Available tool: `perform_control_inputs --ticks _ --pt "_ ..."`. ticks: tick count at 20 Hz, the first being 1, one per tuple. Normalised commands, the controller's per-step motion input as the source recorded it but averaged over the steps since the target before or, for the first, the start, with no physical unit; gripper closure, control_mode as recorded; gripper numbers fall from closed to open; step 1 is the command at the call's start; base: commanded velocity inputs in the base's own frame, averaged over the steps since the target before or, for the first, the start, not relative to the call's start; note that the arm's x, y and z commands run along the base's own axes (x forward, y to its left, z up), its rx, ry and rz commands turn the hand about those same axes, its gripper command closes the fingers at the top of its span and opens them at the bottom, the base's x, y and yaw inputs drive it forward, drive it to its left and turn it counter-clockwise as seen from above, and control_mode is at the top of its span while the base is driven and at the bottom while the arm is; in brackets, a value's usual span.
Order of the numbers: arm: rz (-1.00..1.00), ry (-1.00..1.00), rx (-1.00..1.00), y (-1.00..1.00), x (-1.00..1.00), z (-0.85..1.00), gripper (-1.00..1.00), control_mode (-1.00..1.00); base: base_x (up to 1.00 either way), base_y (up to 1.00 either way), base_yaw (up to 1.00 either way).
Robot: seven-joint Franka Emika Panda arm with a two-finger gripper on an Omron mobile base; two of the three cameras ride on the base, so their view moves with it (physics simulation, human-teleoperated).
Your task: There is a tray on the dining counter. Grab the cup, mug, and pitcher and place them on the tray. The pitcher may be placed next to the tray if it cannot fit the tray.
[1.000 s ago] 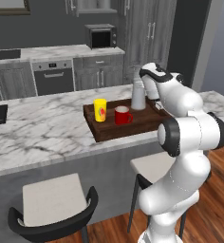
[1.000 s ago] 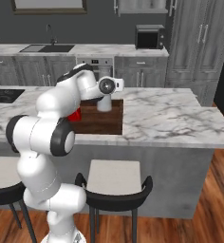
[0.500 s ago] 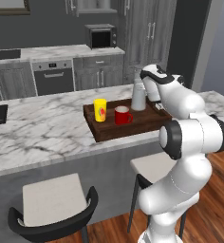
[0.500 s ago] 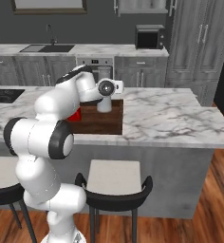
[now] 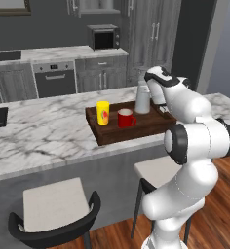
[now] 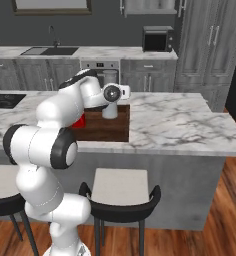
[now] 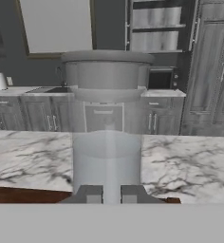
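Gripper (image 7: 107, 193) fingers nearly pressed together, pinching the pitcher (image 7: 107, 128), which stands upright directly ahead of it on the tray (image 5: 136, 127) atop the dining counter (image 5: 48, 138). Mug (image 5: 125, 118) sits on the tray beyond the pitcher from the gripper; cup (image 5: 103, 112) farther still.

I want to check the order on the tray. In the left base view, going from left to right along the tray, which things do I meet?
Cup → mug → pitcher → gripper, shut on the pitcher's handle side; all over the tray.
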Motion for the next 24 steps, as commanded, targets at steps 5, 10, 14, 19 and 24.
perform_control_inputs --ticks 5,10,14,19,24 --pt "0.00 0.00 0.00 0.00 0.00 -0.03 1.00 -1.00 0.00 0.00 0.00" --pt "0.00 0.00 0.00 0.00 0.00 -0.04 -1.00 -1.00 0.00 0.00 0.00" --pt "0.00 0.00 0.00 0.00 0.00 0.00 -1.00 -1.00 0.00 0.00 0.00" --pt "0.00 0.00 0.00 0.00 0.00 0.00 -1.00 -1.00 0.00 0.00 0.00" --pt "0.00 0.00 0.00 0.00 -0.03 0.00 -1.00 -1.00 0.00 0.00 0.00"
